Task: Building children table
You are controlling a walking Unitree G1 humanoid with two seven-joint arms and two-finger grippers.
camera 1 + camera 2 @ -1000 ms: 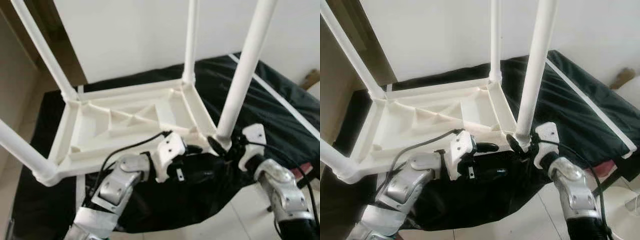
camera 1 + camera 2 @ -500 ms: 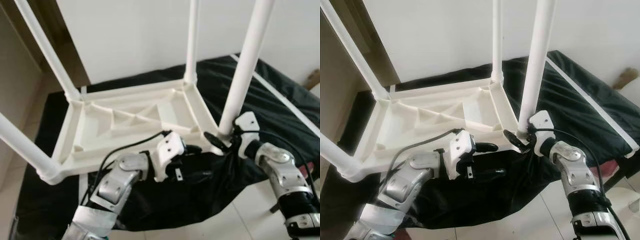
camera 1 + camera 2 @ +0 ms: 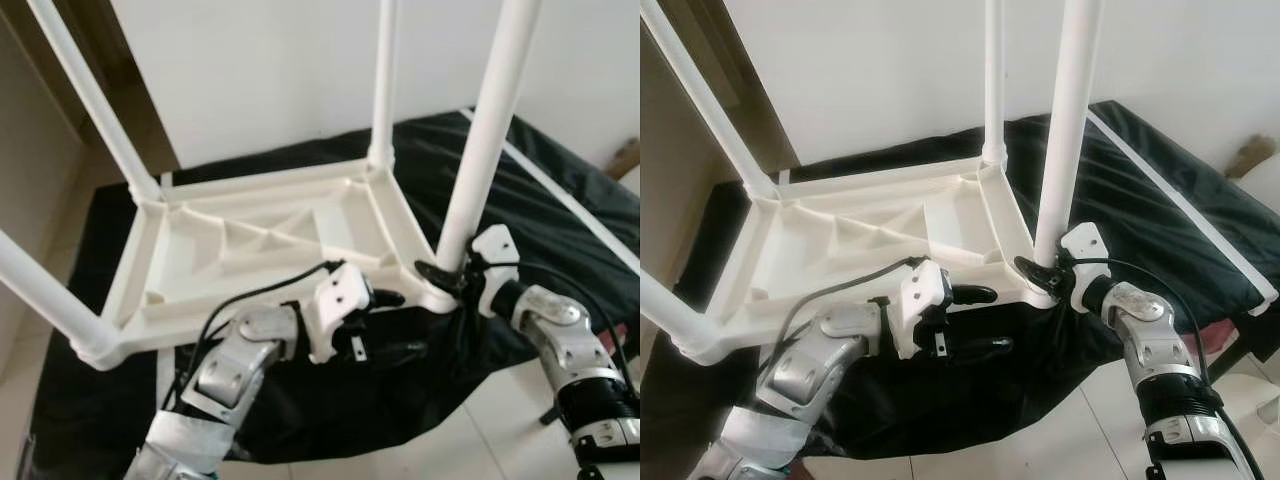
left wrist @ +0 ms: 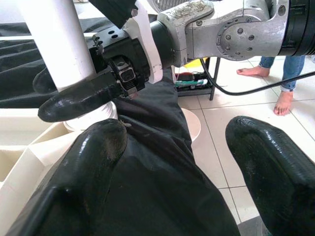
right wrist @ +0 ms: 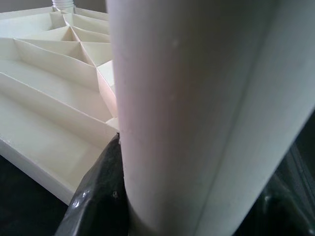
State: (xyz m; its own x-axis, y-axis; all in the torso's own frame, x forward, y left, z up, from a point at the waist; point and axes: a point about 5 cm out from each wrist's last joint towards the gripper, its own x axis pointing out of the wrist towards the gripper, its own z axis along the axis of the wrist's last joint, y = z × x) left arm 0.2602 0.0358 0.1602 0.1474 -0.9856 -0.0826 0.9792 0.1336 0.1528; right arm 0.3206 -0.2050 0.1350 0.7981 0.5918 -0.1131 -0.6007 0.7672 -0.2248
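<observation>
The right end effector (image 3: pixel 447 276) clamps the base of the near leg (image 3: pixel 478 150) at its corner socket; turn it to screw it in, keeping the leg upright. The left end effector (image 3: pixel 395 322), fingers wide, hovers beside the upturned table (image 3: pixel 250 240) on the black cloth (image 3: pixel 560 215)

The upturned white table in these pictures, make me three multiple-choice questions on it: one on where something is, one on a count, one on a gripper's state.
1. What does the upturned table lie on?
A. a black cloth
B. bare tiles
C. a wooden bench

2. How many white legs stand up from it?
A. two
B. three
C. four

3. What is the right gripper doing?
A. hanging idle
B. shut on the near right leg at its base
C. holding a screwdriver

Answers: 1 A, the black cloth spreads under the frame. 2 C, one leg rises at each corner. 3 B, its fingers flank the leg in the right wrist view, while the left gripper is open over the cloth.
</observation>
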